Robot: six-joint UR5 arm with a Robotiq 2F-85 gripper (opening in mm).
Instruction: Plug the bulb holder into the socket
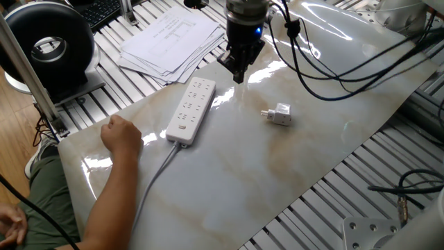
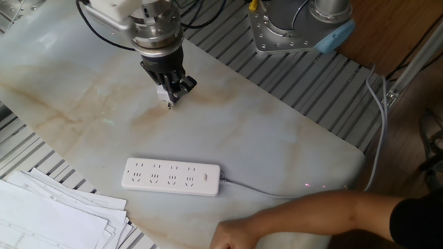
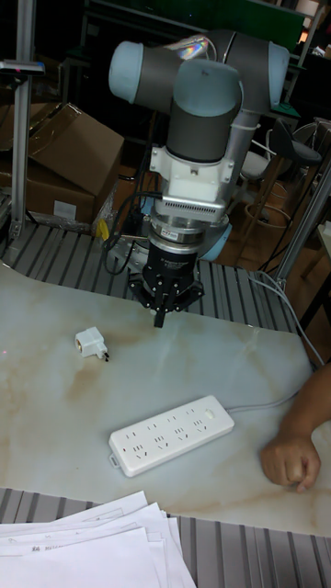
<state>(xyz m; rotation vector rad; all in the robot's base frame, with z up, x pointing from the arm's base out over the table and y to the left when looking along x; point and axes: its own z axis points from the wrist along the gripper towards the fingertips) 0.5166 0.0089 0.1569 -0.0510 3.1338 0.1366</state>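
The gripper [image 1: 240, 75] hangs above the marble tabletop [image 1: 277, 173], its two dark fingers drawn together to a narrow tip and grasping nothing. In the tall fixed view the gripper [image 3: 160, 319] points straight down, clear of the surface.

The bulb holder [image 1: 279, 114] lies on its side on the tabletop, at about 4 o'clock from the gripper in one fixed view and apart from it. Its metal prongs point toward 9 o'clock there, so its long axis runs roughly 9 to 3. In the tall fixed view the bulb holder [image 3: 90, 343] sits at about 8 o'clock from the gripper, prongs toward 4 o'clock. In the other fixed view it is mostly hidden behind the gripper [image 2: 174, 99].

The socket [image 1: 191, 110] lies flat with its outlet holes up, at about 7 o'clock from the gripper in one fixed view; its long axis runs from 1 to 7 o'clock, and the grey cable [image 1: 154, 177] leaves its 7 o'clock end. The bulb holder is well apart from it, at its 3 o'clock side.

A person's hand [image 1: 123, 134] rests closed on the tabletop just beside the cable end of the socket. A stack of papers [image 1: 170, 42] lies at 11 o'clock from the socket.
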